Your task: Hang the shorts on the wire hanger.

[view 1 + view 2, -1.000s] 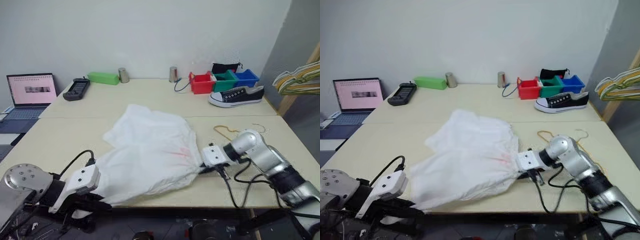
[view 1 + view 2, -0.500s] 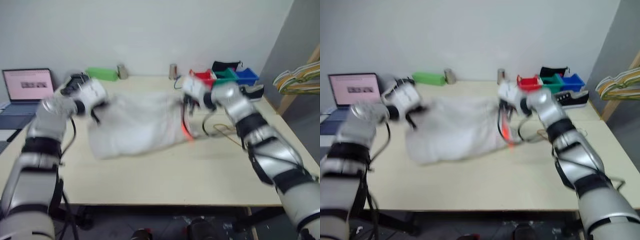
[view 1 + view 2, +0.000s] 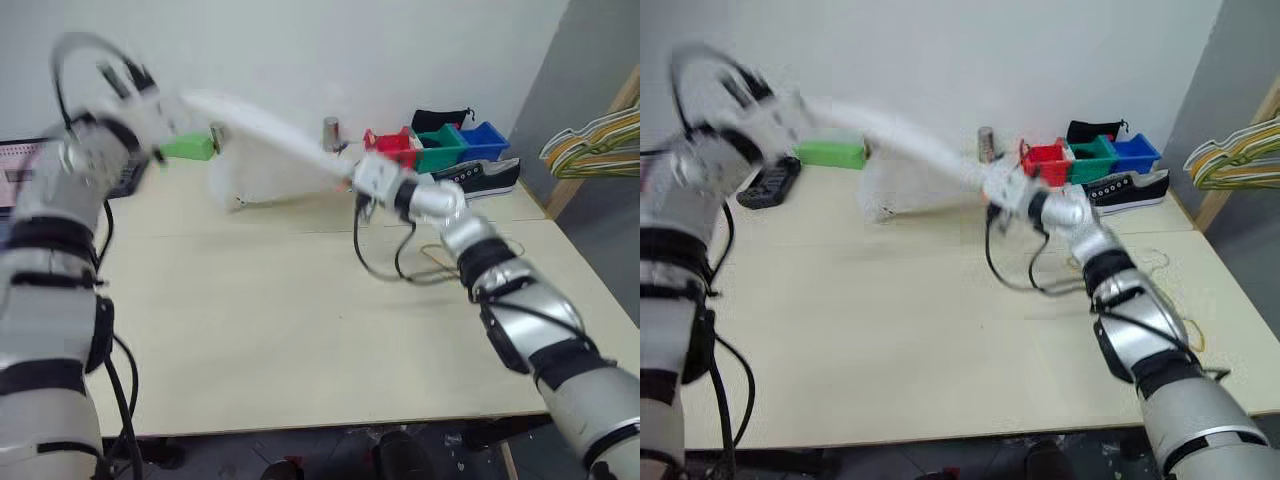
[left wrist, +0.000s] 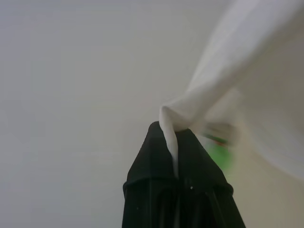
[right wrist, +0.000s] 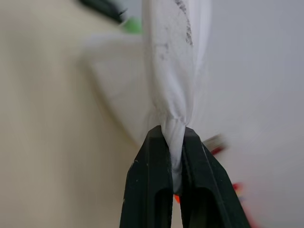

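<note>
Left eye view: the table [image 3: 250, 340] is lying bare across its near half. Further back on the right, the wire hanger [image 3: 440, 262] is resting flat on the table, just beside the right arm. The right gripper [image 5: 173, 142] is clenching a bunched edge of the shorts [image 3: 265, 150] between its black fingers [image 5: 149, 185], above the table's far centre. The left gripper [image 4: 171, 137] is pinching another fold of the shorts, raised high at the far left. The cloth is stretching taut between both grippers, hanging clear of the table. At the far right, a shoe [image 3: 480, 180] is sitting beside coloured bins [image 3: 430, 150].
</note>
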Controlling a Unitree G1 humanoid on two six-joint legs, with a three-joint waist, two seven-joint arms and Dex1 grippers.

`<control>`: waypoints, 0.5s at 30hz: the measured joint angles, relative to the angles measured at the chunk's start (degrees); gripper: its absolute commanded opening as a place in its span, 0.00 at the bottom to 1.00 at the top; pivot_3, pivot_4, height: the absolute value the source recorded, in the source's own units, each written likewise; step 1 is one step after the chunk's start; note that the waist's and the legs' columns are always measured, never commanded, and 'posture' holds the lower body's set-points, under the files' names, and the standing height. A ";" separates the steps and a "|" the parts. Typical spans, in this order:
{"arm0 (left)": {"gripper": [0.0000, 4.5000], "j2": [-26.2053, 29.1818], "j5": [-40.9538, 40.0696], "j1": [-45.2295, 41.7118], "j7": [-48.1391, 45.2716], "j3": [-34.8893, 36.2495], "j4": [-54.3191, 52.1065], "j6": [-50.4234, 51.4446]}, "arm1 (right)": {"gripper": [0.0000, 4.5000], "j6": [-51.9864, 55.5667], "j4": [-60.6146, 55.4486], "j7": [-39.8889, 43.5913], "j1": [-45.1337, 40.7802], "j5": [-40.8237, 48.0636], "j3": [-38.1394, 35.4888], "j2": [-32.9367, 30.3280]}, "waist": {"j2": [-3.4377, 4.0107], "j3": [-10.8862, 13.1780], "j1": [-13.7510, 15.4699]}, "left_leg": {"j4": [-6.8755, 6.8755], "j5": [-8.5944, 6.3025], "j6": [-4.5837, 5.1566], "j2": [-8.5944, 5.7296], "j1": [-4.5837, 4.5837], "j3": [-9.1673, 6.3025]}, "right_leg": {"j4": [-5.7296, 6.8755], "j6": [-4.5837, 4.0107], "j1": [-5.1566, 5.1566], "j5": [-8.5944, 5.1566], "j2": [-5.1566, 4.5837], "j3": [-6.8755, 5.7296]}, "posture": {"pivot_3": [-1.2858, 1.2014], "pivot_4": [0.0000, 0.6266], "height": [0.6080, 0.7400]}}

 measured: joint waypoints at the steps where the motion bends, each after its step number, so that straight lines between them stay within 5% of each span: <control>1: 0.00 1.96 -4.03 8.30 -7.44 -0.13 -7.77 3.95 | 0.01 1.12 -1.06 2.66 2.32 0.08 0.08 -0.48 | 0.02 0.03 -0.36 | 0.07 0.00 0.04 0.05 -0.01 0.01 | 0.01 -0.01 -0.02 0.01 0.13 0.17 | 0.47 0.01 1.00; 6: 0.00 13.14 -22.45 37.53 -30.05 3.01 -45.90 25.63 | 0.01 5.88 -8.01 11.18 9.27 -0.08 0.19 -3.88 | -0.11 0.04 -0.92 | 0.17 0.04 0.13 0.25 0.18 -0.17 | 0.38 -0.18 0.02 0.04 0.87 1.07 | 0.47 0.02 1.00; 9: 0.00 16.73 -25.93 42.36 -32.58 7.92 -54.33 30.37 | 0.01 6.92 -12.00 13.75 10.72 -0.43 1.20 -3.83 | -0.02 0.21 -0.11 | 0.04 0.12 0.32 0.35 1.11 -0.36 | 0.35 -0.08 0.91 -0.12 1.14 1.09 | 0.48 0.03 1.00; 11: 0.00 18.34 -28.18 46.09 -33.99 11.18 -58.69 33.45 | 0.01 8.94 -16.57 17.14 12.54 0.05 1.24 -4.53 | 0.09 0.32 0.34 | 0.02 0.10 0.30 0.57 2.08 -0.49 | 0.29 -0.73 2.01 -0.49 1.40 1.10 | 0.48 0.03 1.00; 15: 0.00 21.58 -34.93 57.66 -39.82 16.00 -70.86 40.25 | 0.01 18.35 -36.70 33.38 22.09 4.80 4.65 -11.69 | 0.10 0.30 2.23 | 0.02 0.09 0.29 1.02 2.10 -0.60 | 0.02 -0.95 2.23 -0.62 1.55 1.01 | 0.48 0.04 1.00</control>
